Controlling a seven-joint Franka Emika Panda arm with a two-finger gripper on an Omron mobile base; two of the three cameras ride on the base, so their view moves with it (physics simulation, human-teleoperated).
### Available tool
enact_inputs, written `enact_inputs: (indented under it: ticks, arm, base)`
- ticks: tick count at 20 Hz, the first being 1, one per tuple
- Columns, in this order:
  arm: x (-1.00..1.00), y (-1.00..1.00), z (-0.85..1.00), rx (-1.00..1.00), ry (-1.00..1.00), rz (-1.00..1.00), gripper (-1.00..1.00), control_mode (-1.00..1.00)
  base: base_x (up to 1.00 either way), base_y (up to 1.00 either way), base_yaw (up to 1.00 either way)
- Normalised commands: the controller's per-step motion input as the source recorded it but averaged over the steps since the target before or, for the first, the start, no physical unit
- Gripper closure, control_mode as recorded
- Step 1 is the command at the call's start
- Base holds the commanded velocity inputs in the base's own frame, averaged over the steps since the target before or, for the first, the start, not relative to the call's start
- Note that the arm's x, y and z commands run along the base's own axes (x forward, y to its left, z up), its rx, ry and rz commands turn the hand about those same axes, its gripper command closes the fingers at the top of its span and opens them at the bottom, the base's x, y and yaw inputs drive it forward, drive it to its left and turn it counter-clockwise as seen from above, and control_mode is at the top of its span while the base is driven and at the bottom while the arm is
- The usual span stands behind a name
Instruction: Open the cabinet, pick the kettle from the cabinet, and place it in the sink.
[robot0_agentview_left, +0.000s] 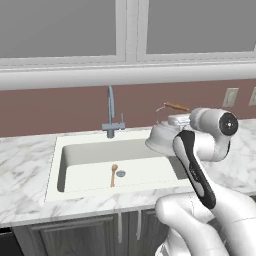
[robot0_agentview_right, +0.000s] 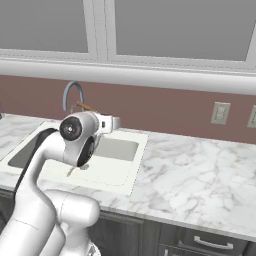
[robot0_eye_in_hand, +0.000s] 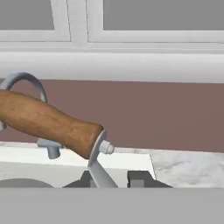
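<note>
The white-silver kettle (robot0_agentview_left: 161, 136) hangs over the right end of the sink (robot0_agentview_left: 54, 165), tilted, its brown wooden handle bar (robot0_agentview_left: 176, 106) uppermost. In the hand view, my gripper (robot0_eye_in_hand: 113, 178) is shut on the wire of the kettle's handle (robot0_eye_in_hand: 99, 168) just below the right end of the wooden bar (robot0_eye_in_hand: 48, 121). From the right base view, the bar (robot0_agentview_right: 85, 106) shows behind my wrist and the arm hides the kettle's body. The sink's rim (robot0_agentview_right: 134, 167) lies below. The cabinet is below the counter.
A silver gooseneck faucet (robot0_agentview_left: 111, 112) stands behind the basin, left of the kettle. A wooden spoon (robot0_agentview_left: 113, 175) lies on the basin floor beside the drain (robot0_agentview_left: 121, 173). Marble counter (robot0_agentview_right: 200, 170) stretches to the right. Wall outlets (robot0_agentview_right: 220, 113) sit above it.
</note>
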Motion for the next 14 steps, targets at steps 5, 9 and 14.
enact_inputs:
  ticks: [5,9,14]
  arm:
    - [0.14,-0.01,-0.04,0.00,0.01,0.31,1.00,-1.00]
    - [0.14,0.00,-0.06,0.00,0.00,0.21,1.00,-1.00]
    - [0.15,0.00,-0.07,0.00,0.01,0.09,1.00,-1.00]
  base:
    - [0.00,0.00,0.00]
    - [0.00,0.00,0.00]
    - [0.00,0.00,0.00]
